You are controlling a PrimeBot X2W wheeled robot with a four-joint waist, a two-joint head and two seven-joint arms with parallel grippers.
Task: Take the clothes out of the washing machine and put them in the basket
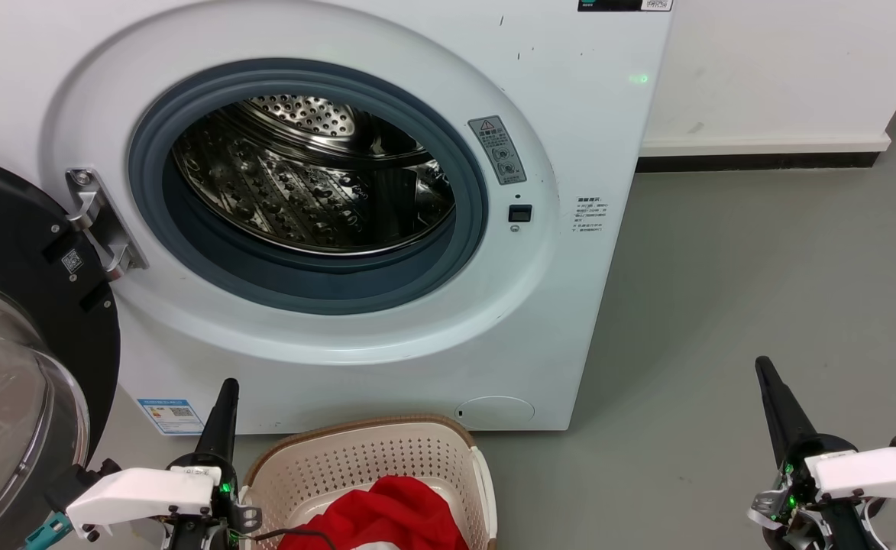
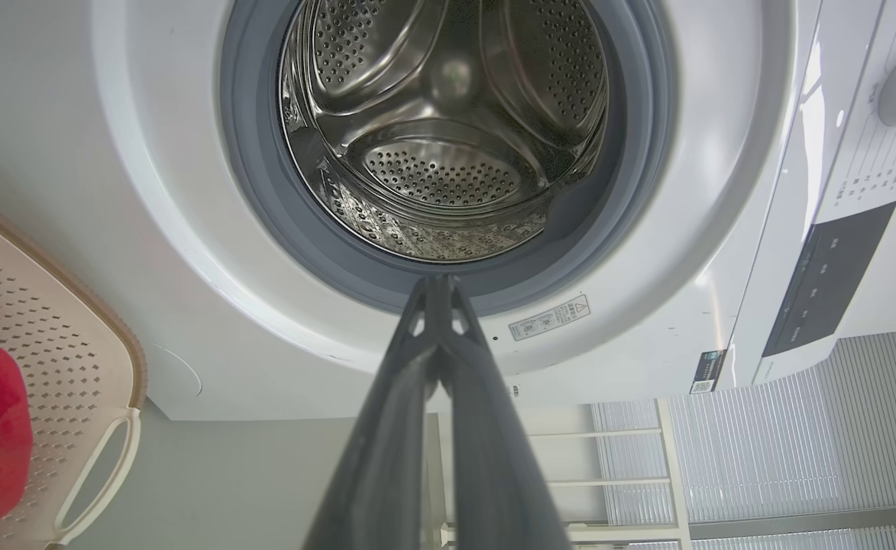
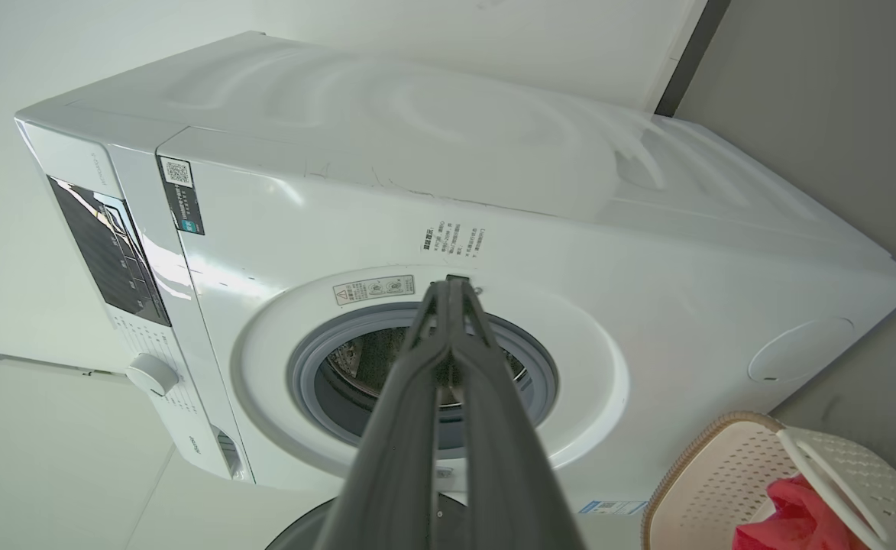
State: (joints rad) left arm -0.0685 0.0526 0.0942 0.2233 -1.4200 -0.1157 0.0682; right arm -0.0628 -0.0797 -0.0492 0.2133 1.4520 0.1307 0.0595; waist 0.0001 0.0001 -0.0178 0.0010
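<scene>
Nearest you, your left gripper [image 1: 226, 391] sits low, its two dark fingers pressed together with nothing between them; the left wrist view shows the tips meeting. Your right gripper [image 1: 767, 380] hangs well off to the right over the bare grey floor [image 1: 722, 267], fingers likewise together and empty.

Between them, much closer to the left one, the cream laundry basket [image 1: 356, 429] stands on the floor. The red clothes [image 1: 386, 508] lie heaped inside it, just beside the left gripper and well apart from the right.

Just beyond the basket, the white washing machine [image 1: 570, 305] has its black-framed glass door [image 1: 4, 321] swung open to your left. Its perforated steel drum [image 1: 302, 183] shows bare metal wherever the head and left wrist views reach. In the head view the lowest front part is hidden behind the grey seal [image 1: 188, 252].

I judge the unloading done, or nearly so. Your next move calls for a look into that hidden lip of the drum — if nothing red turns up there, no grasp is needed, and the arms should be kept clear of the porthole.
</scene>
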